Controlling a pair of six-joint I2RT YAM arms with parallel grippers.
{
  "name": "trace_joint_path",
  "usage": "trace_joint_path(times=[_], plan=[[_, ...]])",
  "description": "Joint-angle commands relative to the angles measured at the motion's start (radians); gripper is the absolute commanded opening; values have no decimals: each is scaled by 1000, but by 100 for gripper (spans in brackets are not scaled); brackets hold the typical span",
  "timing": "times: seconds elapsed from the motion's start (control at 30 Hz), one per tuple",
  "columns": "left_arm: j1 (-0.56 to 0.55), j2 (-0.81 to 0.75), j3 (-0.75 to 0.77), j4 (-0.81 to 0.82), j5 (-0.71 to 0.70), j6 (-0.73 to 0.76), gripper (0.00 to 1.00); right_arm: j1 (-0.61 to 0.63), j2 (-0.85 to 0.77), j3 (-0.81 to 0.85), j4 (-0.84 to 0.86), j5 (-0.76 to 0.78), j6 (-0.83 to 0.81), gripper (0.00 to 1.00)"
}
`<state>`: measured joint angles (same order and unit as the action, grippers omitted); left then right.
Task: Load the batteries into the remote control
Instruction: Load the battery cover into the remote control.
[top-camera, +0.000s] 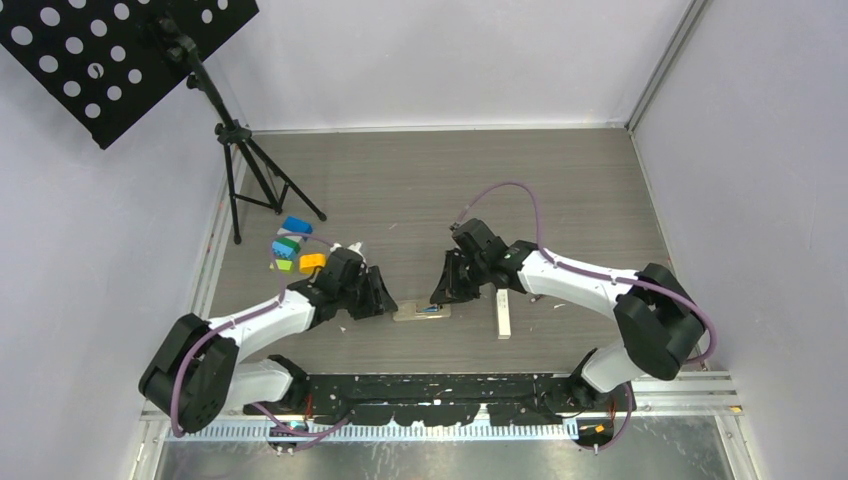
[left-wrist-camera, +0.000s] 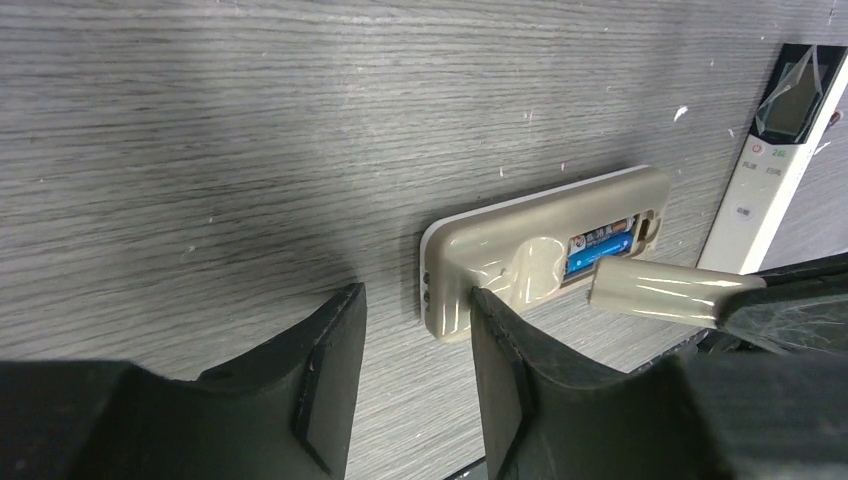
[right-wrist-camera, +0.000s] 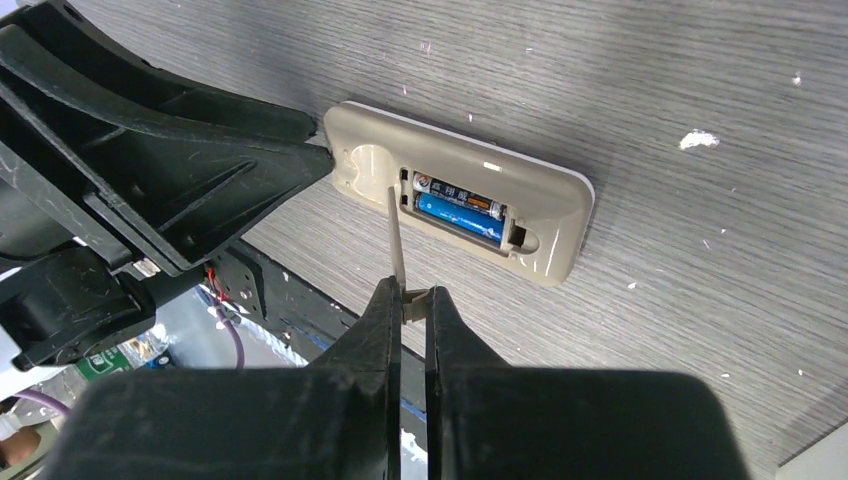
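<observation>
we see the remote (right-wrist-camera: 365, 165) face down on the table (top-camera: 560, 200), its long axis running left to right between the arms. two batteries (right-wrist-camera: 460, 212) lie lengthwise in its open bay. the right claw (right-wrist-camera: 415, 310) pinches the cover (right-wrist-camera: 397, 240); the left claw (left-wrist-camera: 418, 310) stands apart at the remote's end.

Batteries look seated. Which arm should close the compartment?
Right. The right hand pinches the cover, its tip at the open remote; the left hand is empty at the remote's end.
</observation>
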<state>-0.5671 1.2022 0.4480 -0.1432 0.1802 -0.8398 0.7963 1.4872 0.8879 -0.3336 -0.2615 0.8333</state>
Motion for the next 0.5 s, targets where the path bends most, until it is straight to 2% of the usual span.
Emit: trace_joint_path(times=[0.0, 0.47], plan=[[4, 17, 5, 62, 26, -8, 44, -5, 16, -10, 64, -20, -15, 0], [4, 7, 3, 79, 54, -8, 40, -7, 63, -27, 70, -7, -19, 0]])
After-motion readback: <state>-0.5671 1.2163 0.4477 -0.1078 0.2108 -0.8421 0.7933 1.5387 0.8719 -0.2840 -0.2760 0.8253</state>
